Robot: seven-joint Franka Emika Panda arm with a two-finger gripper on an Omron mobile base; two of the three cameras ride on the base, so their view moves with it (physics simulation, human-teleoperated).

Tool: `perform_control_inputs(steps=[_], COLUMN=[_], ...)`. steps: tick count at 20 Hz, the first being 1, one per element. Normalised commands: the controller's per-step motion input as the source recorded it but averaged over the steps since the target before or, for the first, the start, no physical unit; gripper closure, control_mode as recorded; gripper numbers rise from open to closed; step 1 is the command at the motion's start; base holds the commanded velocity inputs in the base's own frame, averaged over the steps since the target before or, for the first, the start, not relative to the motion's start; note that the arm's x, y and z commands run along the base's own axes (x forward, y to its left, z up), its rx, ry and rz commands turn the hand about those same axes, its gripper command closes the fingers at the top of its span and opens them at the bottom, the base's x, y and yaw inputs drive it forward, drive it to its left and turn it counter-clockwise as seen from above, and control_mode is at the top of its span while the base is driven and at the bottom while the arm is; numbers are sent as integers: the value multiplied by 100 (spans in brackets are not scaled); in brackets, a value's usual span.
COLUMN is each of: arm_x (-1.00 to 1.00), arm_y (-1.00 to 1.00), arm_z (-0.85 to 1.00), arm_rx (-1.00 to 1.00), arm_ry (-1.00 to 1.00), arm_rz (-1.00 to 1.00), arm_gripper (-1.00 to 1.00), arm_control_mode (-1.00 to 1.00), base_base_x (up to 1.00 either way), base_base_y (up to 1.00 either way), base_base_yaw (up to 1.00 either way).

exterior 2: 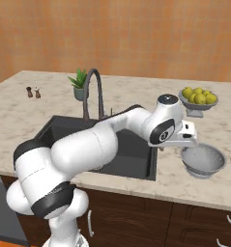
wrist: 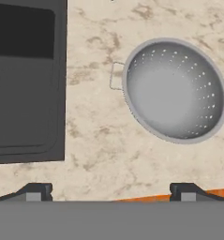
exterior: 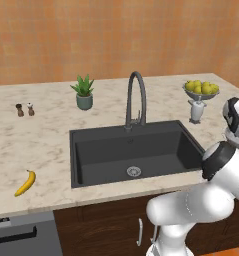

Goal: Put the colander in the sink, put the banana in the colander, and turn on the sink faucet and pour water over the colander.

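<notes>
The colander (wrist: 175, 89) is a silvery perforated bowl, empty and upright on the beige counter just right of the sink (wrist: 24, 79). It also sits at the counter's front right (exterior 2: 203, 160). My gripper (wrist: 111, 192) hovers above the counter between sink and colander, open, its fingertips (wrist: 36, 191) far apart with nothing between them. The black sink (exterior: 136, 150) holds nothing besides its silver drain (exterior: 134, 171). The banana (exterior: 25, 183) lies on the counter left of the sink, near the front edge. The dark gooseneck faucet (exterior: 136, 100) stands behind the basin.
A pedestal bowl of yellow-green fruit (exterior 2: 198, 99) stands behind the colander. A potted plant (exterior: 83, 92) and two small shakers (exterior: 25, 109) sit at the back left. My arm (exterior 2: 112, 135) stretches across the sink's right side.
</notes>
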Motion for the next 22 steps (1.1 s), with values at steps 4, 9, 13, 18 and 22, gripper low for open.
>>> perform_control_inputs(steps=[4, 9, 13, 18, 22], arm_x=[16, 12, 13, 22, 36], arm_y=[-27, -20, -11, -14, -25], arm_z=[-42, -50, -48, -38, -22], arm_rx=[-3, -7, -5, -2, 0], arm_ry=[1, 0, 0, 0, -1], arm_rz=[0, 2, 3, 5, 7], arm_gripper=[-100, -100, -100, -100, -100], arm_control_mode=[-100, -100, -100, -100, -100], base_base_x=[0, 0, 0, 0, 0], base_base_y=[0, 0, 0, 0, 0], base_base_yaw=[0, 0, 0, 0, 0])
